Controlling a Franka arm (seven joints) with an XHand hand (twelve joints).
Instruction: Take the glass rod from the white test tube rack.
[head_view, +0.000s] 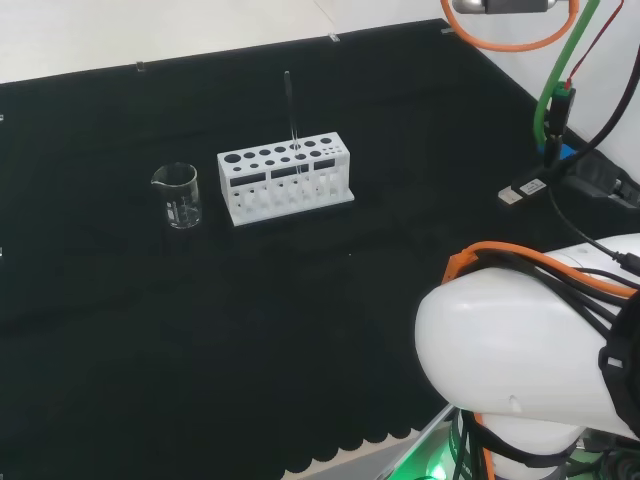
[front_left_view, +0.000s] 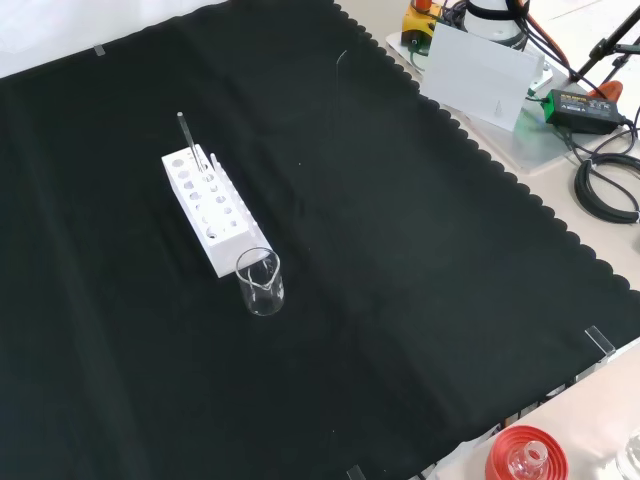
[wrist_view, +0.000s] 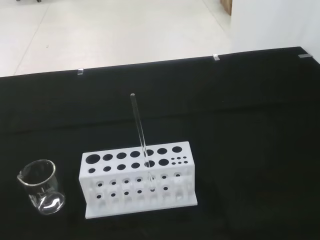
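Observation:
A white test tube rack (head_view: 286, 185) stands on the black cloth in the head view, left of the middle. A thin clear glass rod (head_view: 291, 112) rises out of one of its holes and leans slightly. The front view has the rack (front_left_view: 210, 210) at upper left with the rod (front_left_view: 187, 138) sticking up from its far end. From the wrist camera the rack (wrist_view: 137, 180) and the slanting rod (wrist_view: 139, 129) lie some way off, with nothing touching them.
A small clear glass beaker (head_view: 179, 195) stands beside the rack, also seen as the beaker (front_left_view: 260, 283) and the beaker (wrist_view: 42, 193). The arm's white link (head_view: 530, 350) fills the head view's lower right. Cables and a power brick (front_left_view: 585, 108) lie off the cloth.

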